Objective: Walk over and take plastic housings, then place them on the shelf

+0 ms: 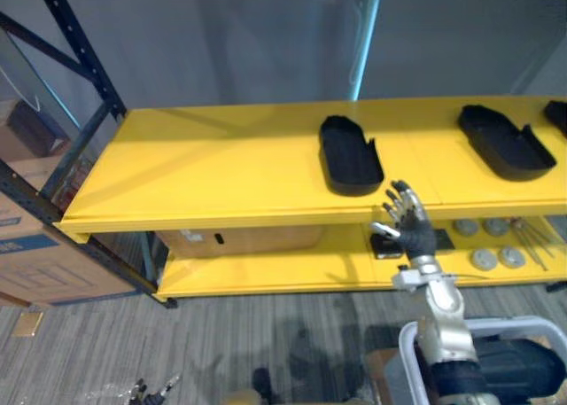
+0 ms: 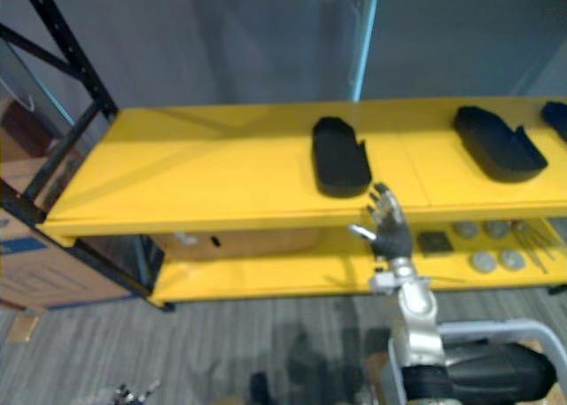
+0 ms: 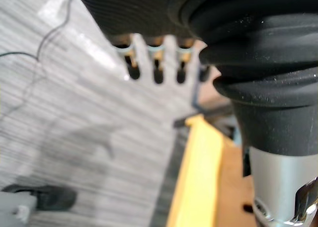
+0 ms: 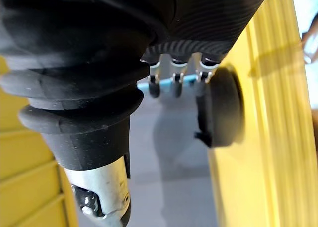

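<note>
The right hand [image 1: 412, 228], fingers spread and empty, hovers at 6 o'clock of the nearest plastic housing [image 1: 349, 155] on the yellow shelf [image 1: 204, 166]; the left hand [image 3: 158, 70] hangs relaxed and empty. The housing appears light, rigid and smooth: grip across its raised side walls

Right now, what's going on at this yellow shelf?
The right robot hand is raised in front of the yellow shelf, open and empty, just short of the nearest black plastic housing. That housing lies on the top level, with a second housing further right. The left robot hand hangs open over the floor, holding nothing.
</note>
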